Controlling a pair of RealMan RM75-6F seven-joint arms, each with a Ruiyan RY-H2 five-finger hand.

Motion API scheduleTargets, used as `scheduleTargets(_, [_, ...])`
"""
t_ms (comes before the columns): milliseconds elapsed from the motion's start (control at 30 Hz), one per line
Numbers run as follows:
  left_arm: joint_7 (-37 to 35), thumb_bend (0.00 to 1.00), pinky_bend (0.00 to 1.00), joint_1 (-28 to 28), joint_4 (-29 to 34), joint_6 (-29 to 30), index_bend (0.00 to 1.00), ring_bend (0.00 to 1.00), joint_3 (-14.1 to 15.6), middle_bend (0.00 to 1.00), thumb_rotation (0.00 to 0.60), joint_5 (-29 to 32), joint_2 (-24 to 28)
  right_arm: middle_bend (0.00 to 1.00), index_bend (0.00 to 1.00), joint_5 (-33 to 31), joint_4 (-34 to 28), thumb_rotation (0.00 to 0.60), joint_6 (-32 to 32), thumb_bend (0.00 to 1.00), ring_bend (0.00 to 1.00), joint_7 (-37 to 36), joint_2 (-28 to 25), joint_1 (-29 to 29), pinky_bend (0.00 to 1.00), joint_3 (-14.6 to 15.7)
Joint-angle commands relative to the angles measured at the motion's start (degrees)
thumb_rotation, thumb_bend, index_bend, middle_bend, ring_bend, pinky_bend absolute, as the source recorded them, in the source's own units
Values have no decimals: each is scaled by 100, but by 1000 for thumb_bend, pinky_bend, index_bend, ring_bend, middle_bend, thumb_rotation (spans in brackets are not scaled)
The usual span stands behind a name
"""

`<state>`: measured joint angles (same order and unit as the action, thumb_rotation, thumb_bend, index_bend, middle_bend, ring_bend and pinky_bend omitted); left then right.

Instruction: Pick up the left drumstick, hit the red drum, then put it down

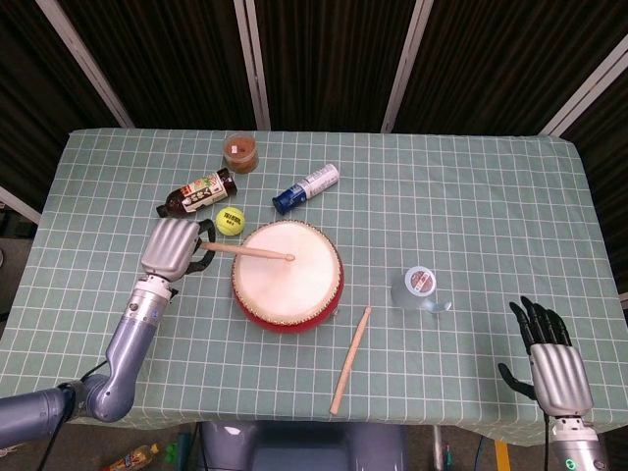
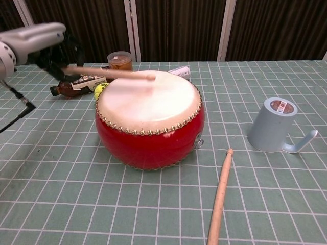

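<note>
The red drum [image 1: 287, 278] [image 2: 150, 118] with its pale skin stands mid-table. My left hand [image 1: 173, 247] [image 2: 45, 42] grips the left drumstick [image 1: 250, 252] [image 2: 110, 73] just left of the drum. The stick reaches over the drumhead, its tip above the skin just beyond its middle; whether it touches I cannot tell. A second drumstick [image 1: 350, 360] [image 2: 219, 196] lies on the cloth right of the drum. My right hand [image 1: 551, 359] hovers at the table's near right corner, fingers spread, holding nothing.
Behind the drum lie a brown bottle [image 1: 197, 193] [image 2: 79, 82], a tennis ball [image 1: 230, 220], a blue-capped white bottle [image 1: 305, 187] and a brown jar [image 1: 240, 151] [image 2: 119, 63]. An upturned blue cup [image 1: 418, 288] [image 2: 274, 125] sits right of the drum.
</note>
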<state>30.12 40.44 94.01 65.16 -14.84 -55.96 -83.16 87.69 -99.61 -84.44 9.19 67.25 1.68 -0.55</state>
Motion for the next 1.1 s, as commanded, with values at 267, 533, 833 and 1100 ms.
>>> scheduleTargets(267, [319,492,976,-27,293,97,706,1000,63,1000,600,738,155,0,0,-15,-33,600,3,294,0,44,7,-7,70,9])
scheduleTargets(533, [-976,491,976,-337,1250,993,707,1000,-408,1000,600,-761,532,0,0,-16,-39,600,-13,294,0,47,8,-19,70,13])
scheduleTargets(833, [-913,491,976,-220,1185,1024,706,1000,-518,1000,600,-675,386,0,0,-32,-50,600,16,294,0,57,9,-8,69,13])
scheduleTargets(1100, [-230,492,976,-331,258,487,704,1000,319,1000,600,85,-25,0,0,318,257,600,-291,294,0,-314,-43,-321,70,337])
